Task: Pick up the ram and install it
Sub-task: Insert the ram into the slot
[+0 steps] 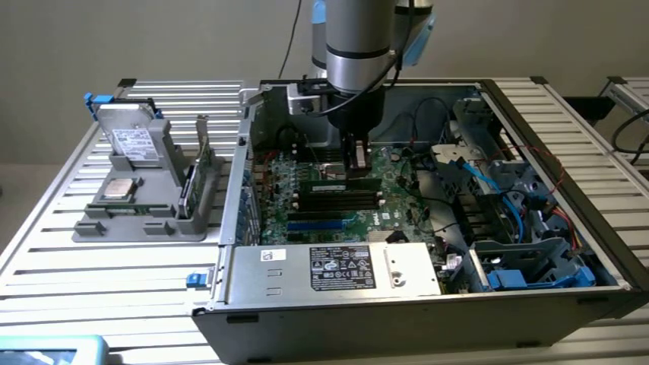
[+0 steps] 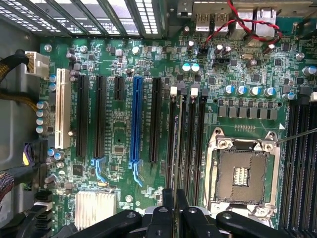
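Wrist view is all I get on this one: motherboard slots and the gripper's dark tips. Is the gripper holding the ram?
Observer: Yes; in the exterior view the gripper is shut on the ram, at its top edge.
Operator: Where exactly?
Observer: Directly above the black memory slots, parallel to them; contact I cannot tell.
Operator: Any other parts around?
Observer: A grey holder on the exterior view's left carries a silver processor chip.
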`<action>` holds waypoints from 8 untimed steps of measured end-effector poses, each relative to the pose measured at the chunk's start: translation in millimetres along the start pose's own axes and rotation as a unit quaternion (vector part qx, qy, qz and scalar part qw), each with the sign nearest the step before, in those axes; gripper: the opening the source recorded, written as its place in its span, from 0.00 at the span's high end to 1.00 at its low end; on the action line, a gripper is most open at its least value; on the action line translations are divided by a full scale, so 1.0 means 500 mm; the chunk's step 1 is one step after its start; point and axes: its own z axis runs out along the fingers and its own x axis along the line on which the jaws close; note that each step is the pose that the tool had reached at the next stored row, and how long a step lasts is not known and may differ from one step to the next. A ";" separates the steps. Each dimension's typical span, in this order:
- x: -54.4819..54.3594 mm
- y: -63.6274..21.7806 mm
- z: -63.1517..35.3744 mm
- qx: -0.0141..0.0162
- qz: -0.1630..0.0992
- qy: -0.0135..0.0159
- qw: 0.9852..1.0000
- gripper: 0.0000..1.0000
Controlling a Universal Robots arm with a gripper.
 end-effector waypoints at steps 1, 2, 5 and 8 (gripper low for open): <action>0.000 0.000 0.001 0.001 -0.001 0.001 1.000 0.86; 0.000 0.000 0.002 0.001 -0.001 0.001 1.000 0.86; 0.001 0.000 0.005 0.001 -0.002 0.002 1.000 0.86; 0.002 0.001 0.008 0.002 -0.003 0.002 1.000 0.86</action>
